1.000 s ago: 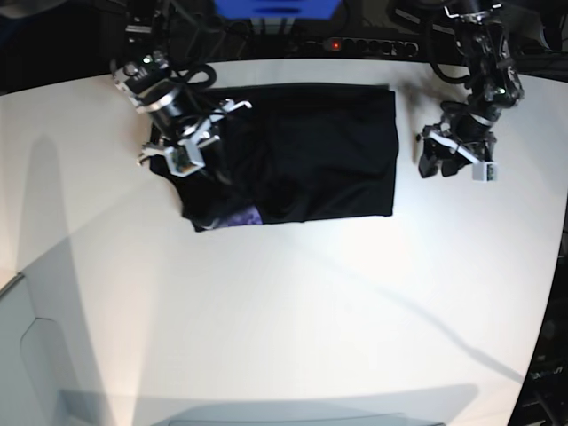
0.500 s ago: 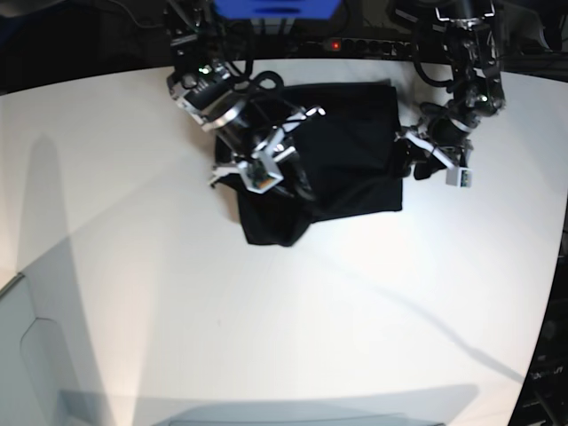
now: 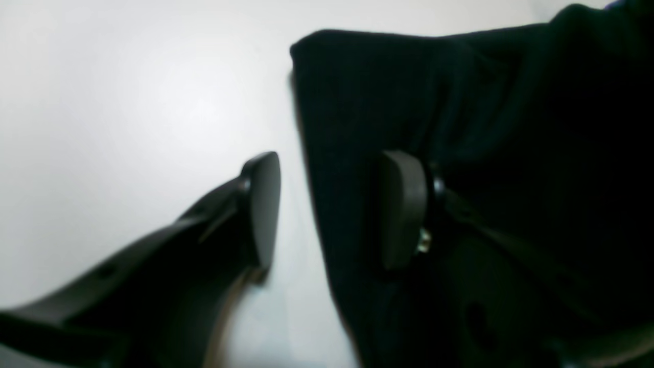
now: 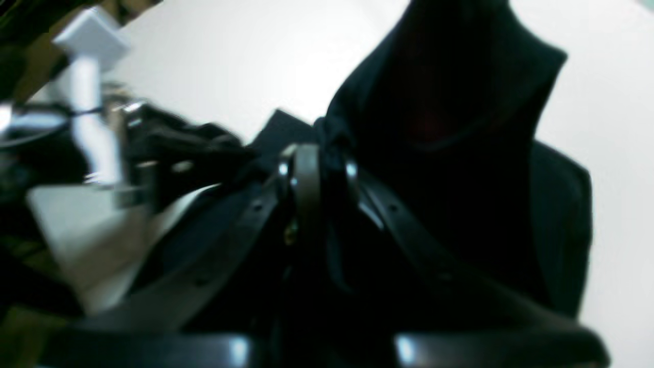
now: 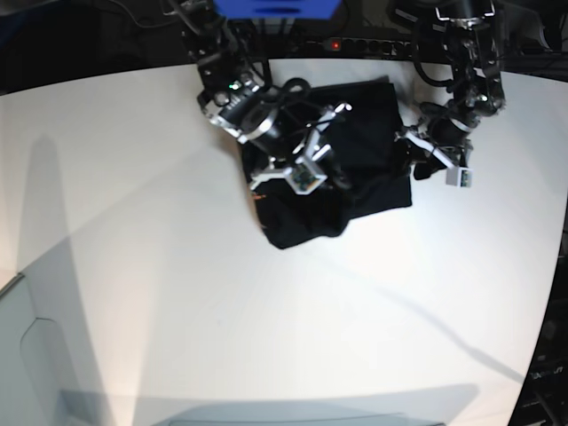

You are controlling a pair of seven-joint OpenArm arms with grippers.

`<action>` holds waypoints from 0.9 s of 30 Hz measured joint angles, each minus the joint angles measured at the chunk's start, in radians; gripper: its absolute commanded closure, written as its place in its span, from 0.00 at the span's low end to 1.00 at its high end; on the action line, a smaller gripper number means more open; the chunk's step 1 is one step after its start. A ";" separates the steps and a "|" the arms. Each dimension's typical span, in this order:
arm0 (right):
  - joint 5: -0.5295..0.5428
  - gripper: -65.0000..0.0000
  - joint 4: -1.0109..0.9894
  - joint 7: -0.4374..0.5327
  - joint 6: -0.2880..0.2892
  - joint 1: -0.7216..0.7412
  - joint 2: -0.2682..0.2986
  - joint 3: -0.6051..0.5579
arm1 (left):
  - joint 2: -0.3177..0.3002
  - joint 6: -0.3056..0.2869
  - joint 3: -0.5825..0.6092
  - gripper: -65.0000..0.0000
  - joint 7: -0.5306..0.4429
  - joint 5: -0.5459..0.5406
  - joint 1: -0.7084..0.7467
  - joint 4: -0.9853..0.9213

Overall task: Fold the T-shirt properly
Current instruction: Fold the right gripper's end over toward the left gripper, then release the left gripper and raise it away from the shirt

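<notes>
The black T-shirt lies bunched at the back of the white table. My right gripper is shut on a fold of the cloth and holds it above the rest of the garment. In the right wrist view the pinched T-shirt rises from between the closed fingers of the right gripper. My left gripper is open at the garment's right edge. In the left wrist view one finger is over bare table and the other sits over the T-shirt, so the left gripper straddles the hem.
A power strip with a red light and cables runs along the table's far edge, beside a blue object. A pale box stands at the near left corner.
My right gripper has carried its fold of the T-shirt to the right, over the garment. The left gripper moved in to the shirt's right edge and has held there.
</notes>
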 measured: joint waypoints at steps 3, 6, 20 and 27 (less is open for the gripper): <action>0.003 1.00 0.026 0.003 0.000 0.021 0.000 -0.057 | 0.000 0.000 0.000 0.54 0.000 0.000 0.000 0.000; 0.003 1.00 0.034 0.011 0.000 0.051 0.000 -0.084 | -0.001 0.000 0.000 0.54 0.000 0.000 0.003 0.003; 0.012 1.00 -0.303 0.138 -0.019 0.219 0.008 -0.298 | -0.002 0.000 0.000 0.54 0.001 0.000 0.008 0.008; 0.015 1.00 -0.402 0.224 -0.103 0.253 0.006 -0.325 | -0.003 0.002 -0.006 0.54 0.005 -0.003 0.033 0.032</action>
